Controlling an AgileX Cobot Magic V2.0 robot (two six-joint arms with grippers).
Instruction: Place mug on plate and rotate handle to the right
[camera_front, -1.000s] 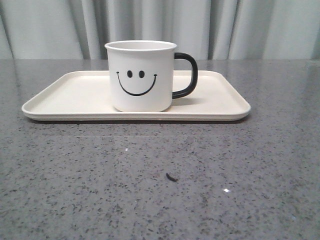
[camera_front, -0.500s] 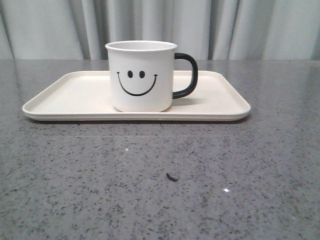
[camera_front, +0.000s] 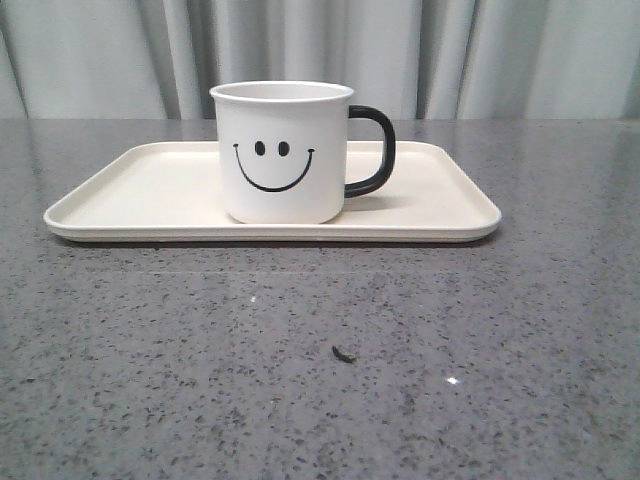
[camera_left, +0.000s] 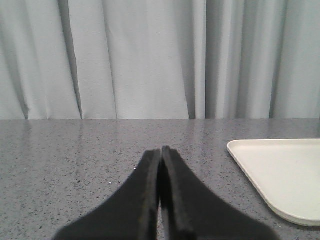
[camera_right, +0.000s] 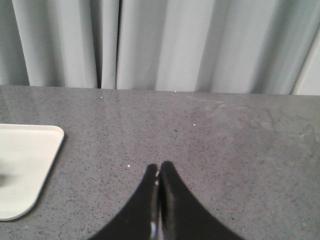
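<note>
The white mug (camera_front: 283, 150) with its black smiley face stands upright near the middle of the cream plate (camera_front: 120, 195). Its black handle (camera_front: 373, 150) points to the right in the front view. Neither arm shows in the front view. My left gripper (camera_left: 161, 150) is shut with nothing in it, hovering over bare table to the left of a corner of the plate (camera_left: 280, 172). My right gripper (camera_right: 159, 166) is shut and empty too, over the table to the right of another plate corner (camera_right: 25, 165).
The speckled grey tabletop (camera_front: 320, 360) carries a small dark fleck (camera_front: 343, 354) in front of the plate. A pale pleated curtain (camera_front: 320, 55) hangs behind the table's far edge.
</note>
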